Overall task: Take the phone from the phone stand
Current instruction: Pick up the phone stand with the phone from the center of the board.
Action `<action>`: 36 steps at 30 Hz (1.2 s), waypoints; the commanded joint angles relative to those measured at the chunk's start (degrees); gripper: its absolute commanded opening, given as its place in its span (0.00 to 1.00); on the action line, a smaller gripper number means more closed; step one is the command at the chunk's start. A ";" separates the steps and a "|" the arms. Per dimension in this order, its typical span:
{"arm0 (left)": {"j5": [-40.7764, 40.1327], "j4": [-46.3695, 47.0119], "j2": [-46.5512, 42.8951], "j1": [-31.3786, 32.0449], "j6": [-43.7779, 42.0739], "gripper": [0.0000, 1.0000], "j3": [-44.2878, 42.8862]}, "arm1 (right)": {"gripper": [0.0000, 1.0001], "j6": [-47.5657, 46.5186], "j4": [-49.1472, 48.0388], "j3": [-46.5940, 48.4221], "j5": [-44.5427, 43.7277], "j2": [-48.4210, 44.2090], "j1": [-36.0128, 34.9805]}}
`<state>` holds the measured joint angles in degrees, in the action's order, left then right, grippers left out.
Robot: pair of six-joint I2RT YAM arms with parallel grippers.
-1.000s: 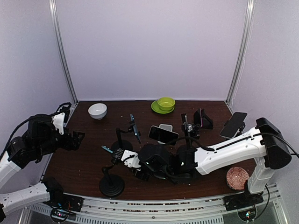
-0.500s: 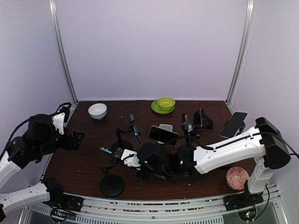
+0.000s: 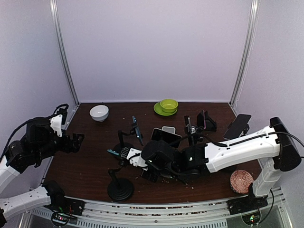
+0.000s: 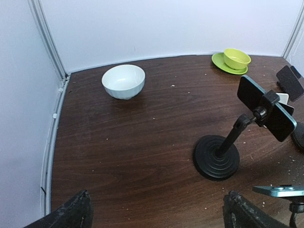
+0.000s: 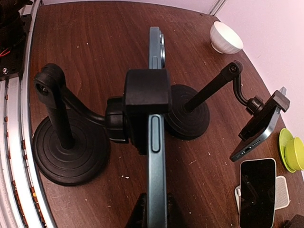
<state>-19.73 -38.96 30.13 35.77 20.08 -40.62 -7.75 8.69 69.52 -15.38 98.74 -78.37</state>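
Two arms work over a dark wooden tabletop (image 3: 90, 166) closed in by pale wall panels (image 3: 152, 47) at the far, left and right edges. Bare wood runs along the left edge, from the far left corner to the near edge; the middle and right half are crowded with stands and phones. The right arm (image 3: 237, 149) reaches from the right edge across the near half. The right gripper (image 5: 153, 213) is clamped on one end of the blue phone (image 5: 156, 142), which is seen edge-on. This phone sits in the black clamp (image 5: 146, 95) of the near phone stand (image 5: 71, 147), whose round base rests by the near edge, left of centre. The left gripper (image 4: 156, 211) hangs over the left edge, jaws spread wide and grasping nothing. A second stand (image 4: 218, 156), just behind the first, carries a tilted dark phone (image 4: 266, 114). A white bowl (image 4: 123, 80) stands near the far left corner. A green bowl (image 4: 236, 58) sits on a green saucer (image 4: 219, 61) at the far edge, right of centre.
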 commanded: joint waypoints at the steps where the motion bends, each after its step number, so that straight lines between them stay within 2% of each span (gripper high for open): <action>1: -7.08 -0.94 -2.29 0.40 0.77 0.98 -1.16 | 0.00 2.66 0.25 5.98 -1.67 -6.31 0.13; 5: -11.95 -0.20 -3.54 0.36 0.60 0.98 -0.31 | 0.00 3.67 0.90 5.84 -4.48 -10.29 0.18; 10: -12.84 -1.24 -3.40 0.35 0.80 0.98 -1.88 | 0.00 9.89 4.60 8.55 -6.92 -13.16 0.13; 15: -6.89 -8.33 0.03 0.35 3.90 0.98 -10.44 | 0.00 14.85 12.25 14.21 -5.15 -13.82 0.08; 21: -2.09 -17.78 6.87 0.35 3.93 0.98 -22.39 | 0.00 17.95 9.29 13.31 -0.15 -16.51 0.16; 29: 5.85 -14.60 4.72 0.36 -1.37 0.97 -21.08 | 0.02 25.05 9.68 15.22 0.43 -15.31 -0.04; 36: 12.83 -15.50 3.67 0.35 -2.56 0.94 -22.42 | 0.00 30.07 15.06 20.99 -7.15 -10.47 -3.80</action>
<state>-12.75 -55.40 35.16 35.86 18.87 -62.39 16.23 27.70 83.90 -17.15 87.09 -79.94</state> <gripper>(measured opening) 0.952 0.078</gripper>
